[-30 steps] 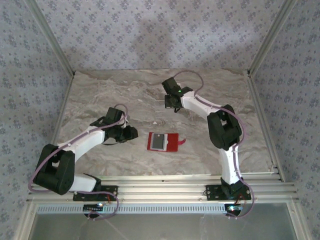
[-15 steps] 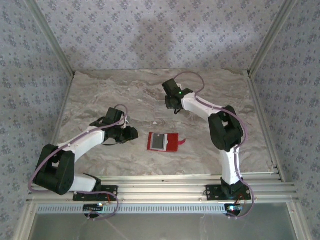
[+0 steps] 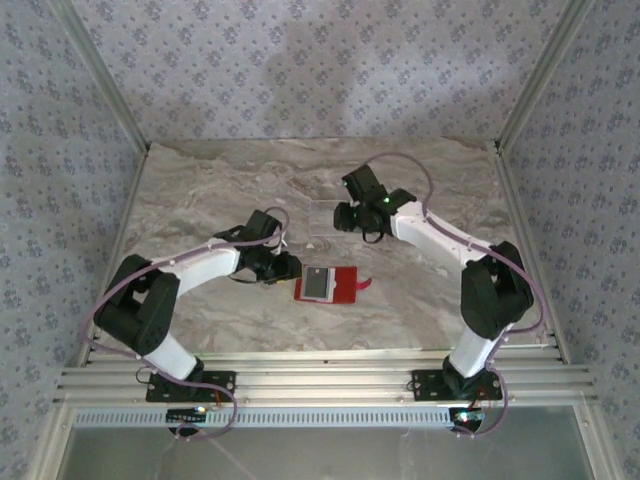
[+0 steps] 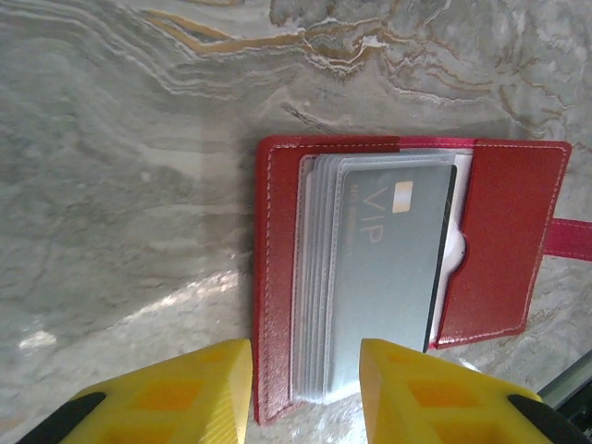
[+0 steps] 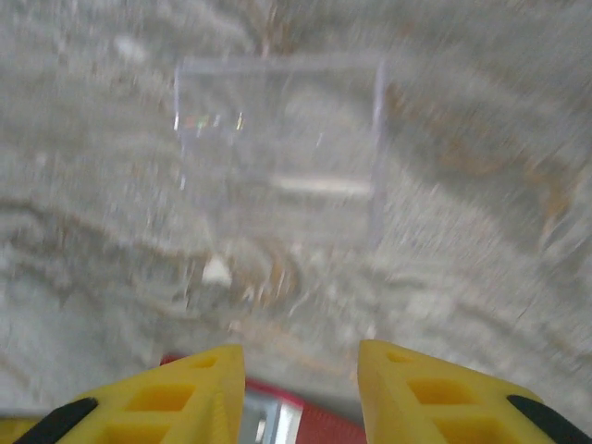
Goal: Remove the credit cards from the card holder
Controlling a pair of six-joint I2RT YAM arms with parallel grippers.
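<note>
- Left gripper (image 4: pixel 305 370) hangs spread and empty, its yellow fingers straddling the near edge of the card holder (image 4: pixel 504 240) without touching it, as far as I can tell.
- That red holder lies open and flat on the marble table (image 3: pixel 200 190), about midway between my two arms, with its snap tab (image 4: pixel 573 236) pointing away from the left arm.
- Inside, the credit cards (image 4: pixel 388 268) sit stacked in clear sleeves, and the top one is grey and marked VIP.
- None of them looks drawn out yet.
- Right gripper (image 5: pixel 301 370) is also parted and holds nothing.
- It hovers over bare marble between the holder and the clear plastic stand (image 5: pixel 277 153), though its view is blurred.
- I judge the step in hand to be getting a first hold on a card.
- A thumb notch on the tab side suggests the sleeves open that way, so I would pull in that direction.
- I would pin the red cover with one gripper, or the whole wallet will probably slide on the smooth marble.
- I would pinch only the exposed card edge, coming in low, to avoid catching the sleeve.
</note>
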